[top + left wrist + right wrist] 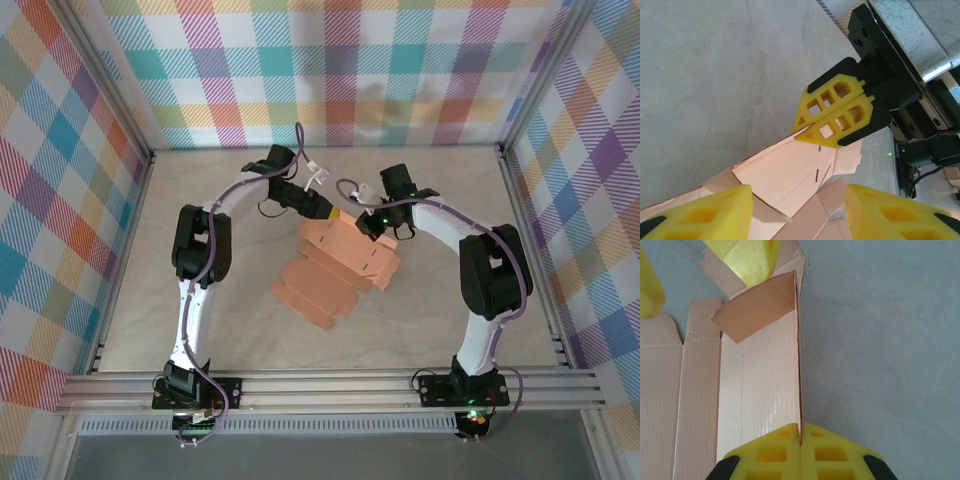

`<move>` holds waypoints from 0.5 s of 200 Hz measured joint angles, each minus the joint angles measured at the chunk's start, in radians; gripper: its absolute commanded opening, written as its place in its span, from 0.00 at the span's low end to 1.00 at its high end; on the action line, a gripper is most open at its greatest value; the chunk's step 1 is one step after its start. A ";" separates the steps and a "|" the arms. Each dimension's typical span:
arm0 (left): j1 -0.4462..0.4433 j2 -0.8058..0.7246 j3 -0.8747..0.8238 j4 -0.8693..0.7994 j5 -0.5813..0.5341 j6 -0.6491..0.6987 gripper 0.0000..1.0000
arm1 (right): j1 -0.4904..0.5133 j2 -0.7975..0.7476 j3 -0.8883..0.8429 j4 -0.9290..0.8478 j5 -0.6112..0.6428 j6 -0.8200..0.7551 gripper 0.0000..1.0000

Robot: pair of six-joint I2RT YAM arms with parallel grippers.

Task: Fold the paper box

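Salmon-orange card of the paper box (pixel 335 268) lies mostly flat in the middle of the bench (pixel 130 300), with both hands at its far end.
From above, the left hand (pixel 326 212) and the right hand (pixel 368 226) sit close together over the sheet, but that view does not show how their fingers stand. The right wrist view does: the right hand (pixel 801 437) has its yellow pads pressed together on the edge of a raised panel, and a small flap is folded over beyond it. The left wrist view shows the left hand's fingers (pixel 705 215) spread wide with card between them, gripping nothing, and the right hand (pixel 805 127) pinching the sheet's edge.
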 measured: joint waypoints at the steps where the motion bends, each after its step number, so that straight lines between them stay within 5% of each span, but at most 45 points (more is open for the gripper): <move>1: 0.000 0.000 0.000 0.001 0.000 -0.001 0.51 | 0.000 0.000 0.000 0.000 0.000 0.000 0.00; 100: -0.027 -0.074 -0.203 0.332 -0.060 -0.254 0.54 | 0.017 0.002 0.000 -0.019 0.023 0.028 0.00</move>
